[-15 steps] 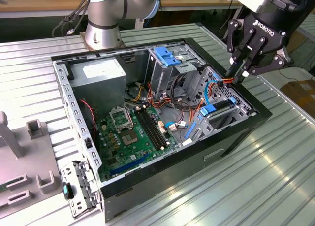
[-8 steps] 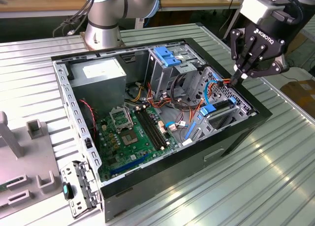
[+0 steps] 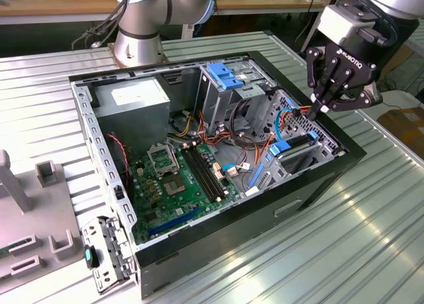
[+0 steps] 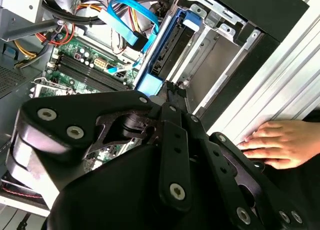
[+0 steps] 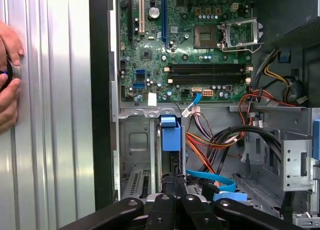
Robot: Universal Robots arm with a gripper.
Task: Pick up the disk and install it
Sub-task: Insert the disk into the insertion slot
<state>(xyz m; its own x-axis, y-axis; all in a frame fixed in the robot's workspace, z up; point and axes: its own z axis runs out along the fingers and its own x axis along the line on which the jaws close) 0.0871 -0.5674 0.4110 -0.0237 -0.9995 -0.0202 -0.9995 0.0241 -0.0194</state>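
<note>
The disk [image 3: 293, 146] sits on edge inside the drive cage at the exterior view's right end of the open computer case [image 3: 218, 241], its blue rails showing. Both wrist views show the disk [image 4: 167, 52] [image 5: 170, 135] slotted in the bay with a blue tab at its end. My gripper [image 3: 318, 108] hangs just above that cage, fingers closed together to a point. In the wrist views the gripper [image 4: 172, 88] [image 5: 173, 181] has its tips above and beyond the disk's end, still clear of it.
A motherboard [image 3: 182, 178] covers the case floor, with a grey power supply [image 3: 136, 99] and a blue latch plate [image 3: 228, 75] behind it. Orange and blue cables [image 5: 215, 155] run beside the bay. A person's hand [image 4: 275, 142] rests on the ribbed table [image 3: 371, 238]. Grey fixtures [image 3: 40, 185] stand on the exterior view's left.
</note>
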